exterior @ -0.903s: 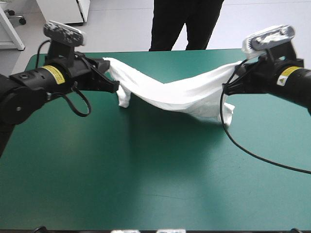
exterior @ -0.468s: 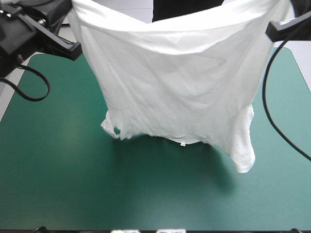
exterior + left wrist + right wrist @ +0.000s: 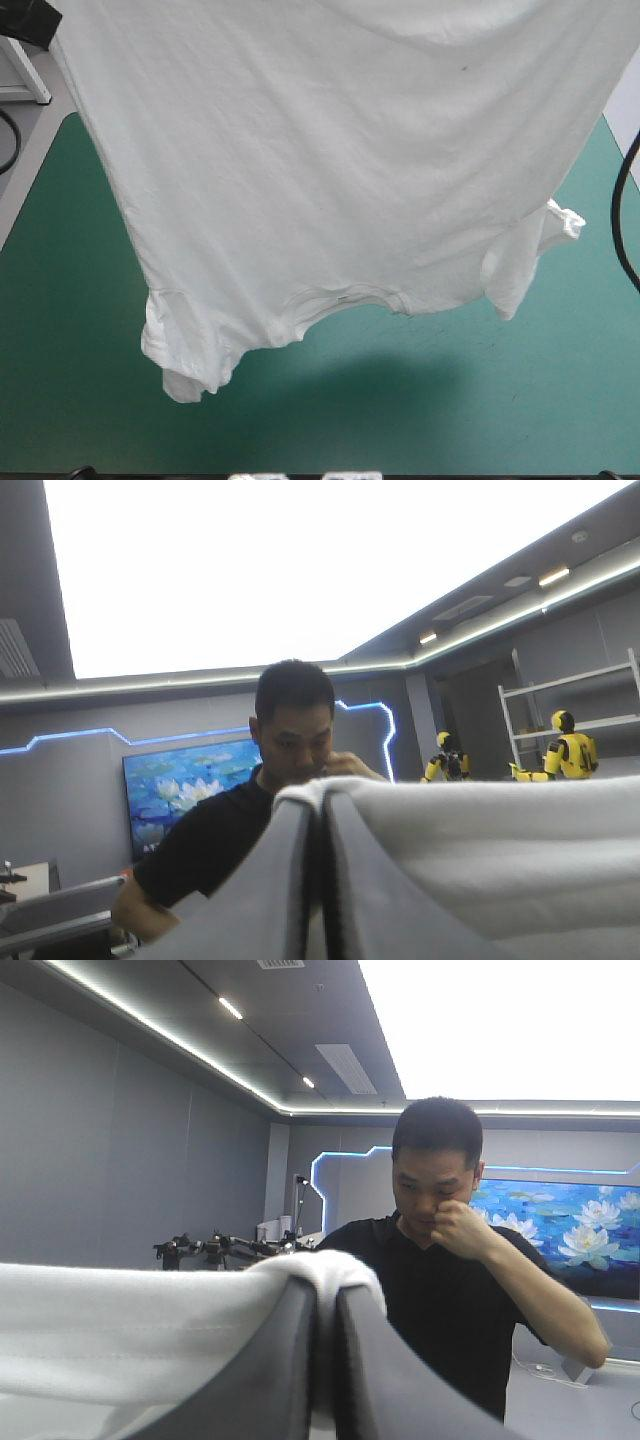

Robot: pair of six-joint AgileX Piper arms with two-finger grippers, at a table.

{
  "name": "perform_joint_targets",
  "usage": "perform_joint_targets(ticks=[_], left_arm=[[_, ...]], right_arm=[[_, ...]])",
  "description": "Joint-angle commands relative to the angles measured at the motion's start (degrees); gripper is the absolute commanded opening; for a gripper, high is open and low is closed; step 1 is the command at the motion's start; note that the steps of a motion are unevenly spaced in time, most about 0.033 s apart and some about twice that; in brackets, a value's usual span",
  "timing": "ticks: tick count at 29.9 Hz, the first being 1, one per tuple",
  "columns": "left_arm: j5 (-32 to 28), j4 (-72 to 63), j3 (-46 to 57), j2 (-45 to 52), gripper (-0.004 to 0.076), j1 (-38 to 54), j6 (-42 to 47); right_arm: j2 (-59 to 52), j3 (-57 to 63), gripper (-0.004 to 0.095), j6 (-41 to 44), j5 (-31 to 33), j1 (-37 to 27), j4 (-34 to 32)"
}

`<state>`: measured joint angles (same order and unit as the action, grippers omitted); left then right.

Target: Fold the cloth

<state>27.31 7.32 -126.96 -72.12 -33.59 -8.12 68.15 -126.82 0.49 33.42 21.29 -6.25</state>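
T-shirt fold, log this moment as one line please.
T-shirt: lifted, hanging spread over table, collar down | left gripper: shut on T-shirt | right gripper: shut on T-shirt

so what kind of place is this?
Probably a robot test bench: teal-green covered table, white short-sleeved T-shirt hung above it between left gripper and right gripper, both shut on it.

The table's teal-green cover (image 3: 70, 330) carries a broad dark shadow (image 3: 400, 385) toward its near edge.
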Motion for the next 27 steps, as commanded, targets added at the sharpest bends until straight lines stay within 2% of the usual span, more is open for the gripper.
perform_joint_targets(ticks=[1, 4, 7, 10, 14, 16, 20, 24, 27], left_arm=[[-8.4, 3.5, -1.1, -1.3, -0.0009, -0.2, -0.5], [-11.7, 6.3, -1.2, -4.0, -0.0009, -0.1, 1.2], [-13.7, 6.5, -1.2, -7.3, -0.0009, 2.0, 1.9], [-16.4, 6.4, -1.4, -11.7, -0.0009, 5.8, 9.4], [-25.6, 6.1, -1.5, -16.9, -0.0009, 10.1, 12.1], [-29.4, 4.5, -2.8, -20.0, -0.0009, 12.2, 12.1], [-30.8, 4.6, -11.6, -27.0, -0.0009, 13.8, 12.1], [-27.7, 4.6, -23.2, -33.0, -0.0009, 13.8, 12.1], [-24.9, 4.4, -26.6, -35.6, -0.0009, 14.6, 12.3]], right_arm=[[1.0, -1.2, -0.0017, 0.0, -6.7, 0.0, -0.9], [3.4, -1.4, -0.0017, 1.2, -8.0, 0.0, -1.4], [6.8, -1.4, -0.0017, 6.7, -8.9, 0.0, -5.5], [10.7, -1.4, -0.0017, 11.1, -10.1, -0.2, -9.7], [15.4, -2.0, -0.0017, 15.3, -13.9, -2.5, -12.5], [18.7, -4.8, -0.0017, 17.0, -16.2, -5.3, -11.4], [26.1, -15.8, -0.0017, 15.3, -16.7, -10.2, -4.8], [33.0, -27.3, -0.0017, 11.6, -12.2, -12.7, 1.5], [35.8, -30.0, -0.0017, 9.1, -8.5, -13.2, 3.6]])
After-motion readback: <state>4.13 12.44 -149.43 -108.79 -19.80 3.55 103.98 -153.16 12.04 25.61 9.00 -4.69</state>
